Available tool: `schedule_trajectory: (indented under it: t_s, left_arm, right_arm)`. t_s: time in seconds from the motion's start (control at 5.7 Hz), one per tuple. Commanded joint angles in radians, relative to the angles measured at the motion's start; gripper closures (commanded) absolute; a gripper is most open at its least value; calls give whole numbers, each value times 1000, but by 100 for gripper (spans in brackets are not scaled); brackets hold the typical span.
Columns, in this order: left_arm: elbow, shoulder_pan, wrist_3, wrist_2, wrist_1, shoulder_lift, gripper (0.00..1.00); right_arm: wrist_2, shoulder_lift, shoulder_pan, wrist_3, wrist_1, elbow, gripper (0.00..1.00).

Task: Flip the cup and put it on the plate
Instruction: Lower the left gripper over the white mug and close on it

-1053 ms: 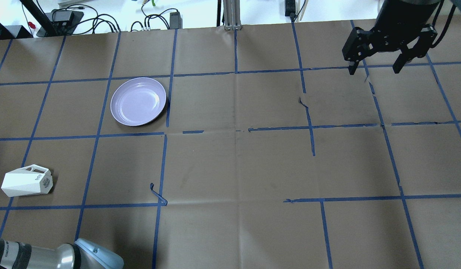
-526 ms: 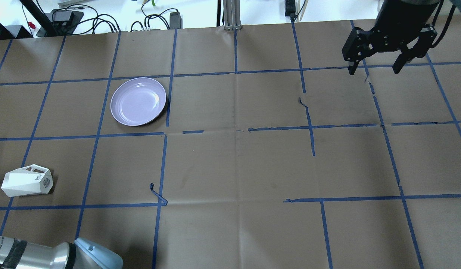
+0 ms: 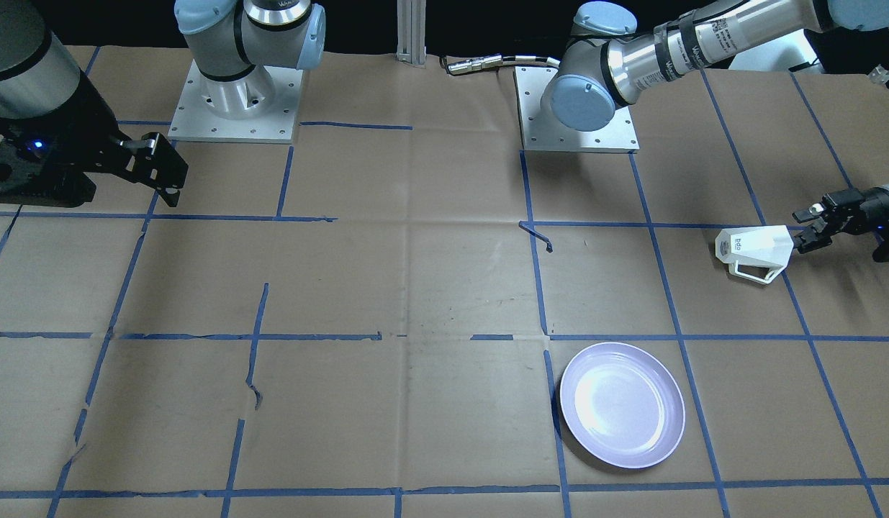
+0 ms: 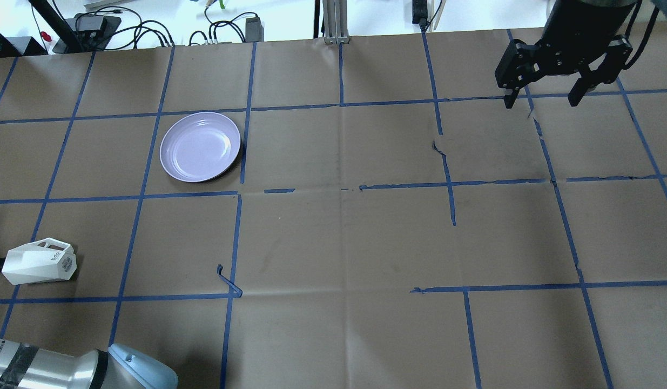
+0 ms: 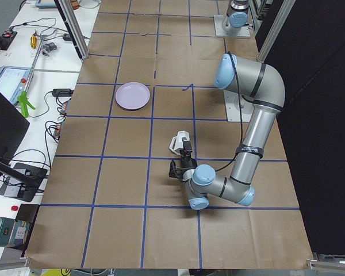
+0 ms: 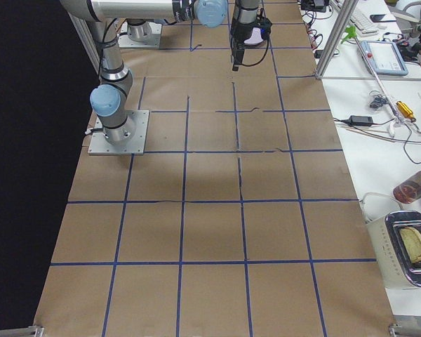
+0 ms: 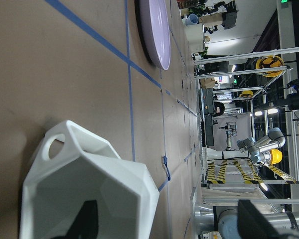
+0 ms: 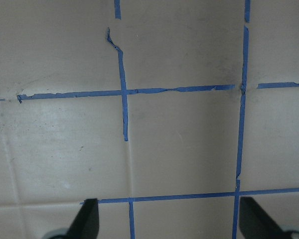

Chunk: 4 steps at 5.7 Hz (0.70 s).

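The white faceted cup (image 4: 39,263) lies on its side near the table's left edge, with its mouth toward the edge and its handle toward the far side. It also shows in the front view (image 3: 754,248) and the left wrist view (image 7: 89,184). My left gripper (image 3: 810,226) is open, level with the cup's mouth and right at its rim. One fingertip (image 7: 84,224) shows in front of the mouth. The lavender plate (image 4: 200,146) sits empty farther back and to the right of the cup. My right gripper (image 4: 544,100) is open and empty above the far right of the table.
Brown paper with a blue tape grid covers the table (image 4: 338,243). A loose curl of tape (image 4: 228,281) sticks up right of the cup. Cables and power bricks (image 4: 149,29) lie beyond the far edge. The arm bases (image 3: 577,108) stand on the robot's side.
My left gripper has come into the overhead view at the left edge and closed in on the cup's mouth. The cup, the plate and the right arm have not moved.
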Motion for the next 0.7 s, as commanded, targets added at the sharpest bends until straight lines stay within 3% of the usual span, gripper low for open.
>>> schedule_trajectory:
  t_s: [0.0, 0.18, 0.53]
  left_arm:
    - [0, -1, 3, -1, -20, -4, 91]
    - [0, -1, 14, -4, -22, -5, 100]
    - [0, 1, 14, -21, -45, -7, 100]
  right_arm:
    - [0, 0, 0, 0, 0, 0, 0]
    - [0, 0, 0, 0, 0, 0, 0]
    - [0, 0, 0, 0, 0, 0, 0]
